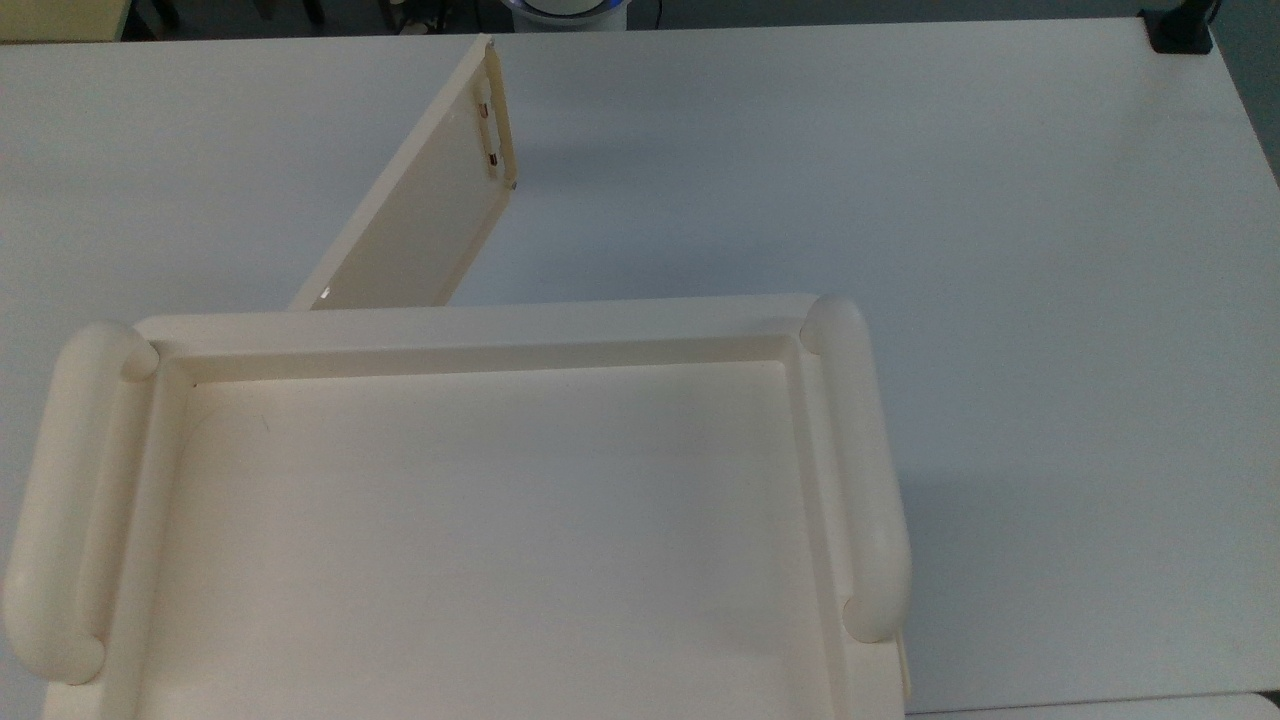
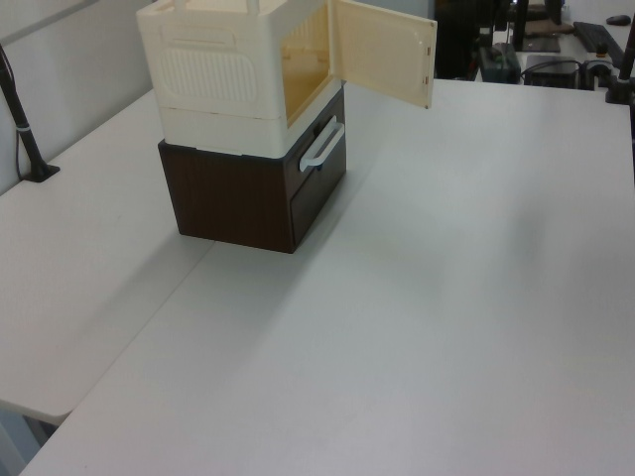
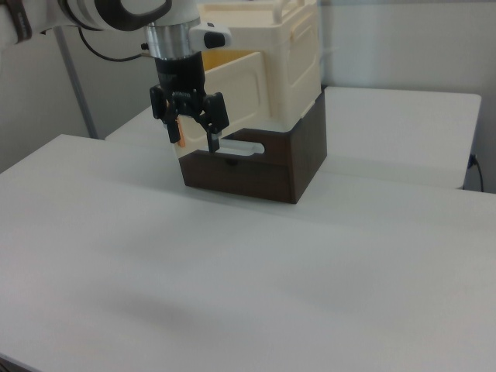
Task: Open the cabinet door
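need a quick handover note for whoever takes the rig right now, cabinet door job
End effector: open, holding nothing, hanging in front of the stacked units in the right view, clear of the door.
Flat cream cabinet door with its slim bar handle: swung wide open, standing out from the front of the large cream plastic cabinet; the amber-lit interior shows in the left view.
The cabinet sits on a dark brown drawer unit on the white table.
Done: door open, handle released.
Left: apparently nothing but parking the arm.
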You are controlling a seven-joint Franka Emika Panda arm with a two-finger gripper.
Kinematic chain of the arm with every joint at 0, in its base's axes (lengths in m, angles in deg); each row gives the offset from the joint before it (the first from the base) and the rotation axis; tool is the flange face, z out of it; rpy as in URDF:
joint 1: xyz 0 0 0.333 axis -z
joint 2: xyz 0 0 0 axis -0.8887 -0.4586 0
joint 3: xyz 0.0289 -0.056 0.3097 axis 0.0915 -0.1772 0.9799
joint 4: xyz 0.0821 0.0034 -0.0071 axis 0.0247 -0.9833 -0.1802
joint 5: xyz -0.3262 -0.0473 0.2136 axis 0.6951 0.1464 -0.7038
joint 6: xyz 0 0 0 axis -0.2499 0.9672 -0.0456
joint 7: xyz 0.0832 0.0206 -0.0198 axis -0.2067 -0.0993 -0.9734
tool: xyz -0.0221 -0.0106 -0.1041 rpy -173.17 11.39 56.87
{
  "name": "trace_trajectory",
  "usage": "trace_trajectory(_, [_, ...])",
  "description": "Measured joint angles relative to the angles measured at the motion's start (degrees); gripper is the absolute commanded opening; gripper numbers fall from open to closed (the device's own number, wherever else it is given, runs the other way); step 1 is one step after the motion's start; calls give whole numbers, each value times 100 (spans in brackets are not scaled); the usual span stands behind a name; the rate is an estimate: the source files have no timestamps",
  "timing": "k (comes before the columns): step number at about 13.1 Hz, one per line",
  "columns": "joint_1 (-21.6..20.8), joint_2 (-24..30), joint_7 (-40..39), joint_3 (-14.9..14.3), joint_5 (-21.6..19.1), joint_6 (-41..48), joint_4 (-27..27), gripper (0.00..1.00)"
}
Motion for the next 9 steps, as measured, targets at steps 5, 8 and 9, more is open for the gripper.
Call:
trace_trajectory(5, [-1,10,48,2,0,0,-24,100])
trace_trajectory(8, [-2,0,117,4,0,0,-27,100])
trace_trajectory(9, [-2,0,131,4,0,0,-28,100])
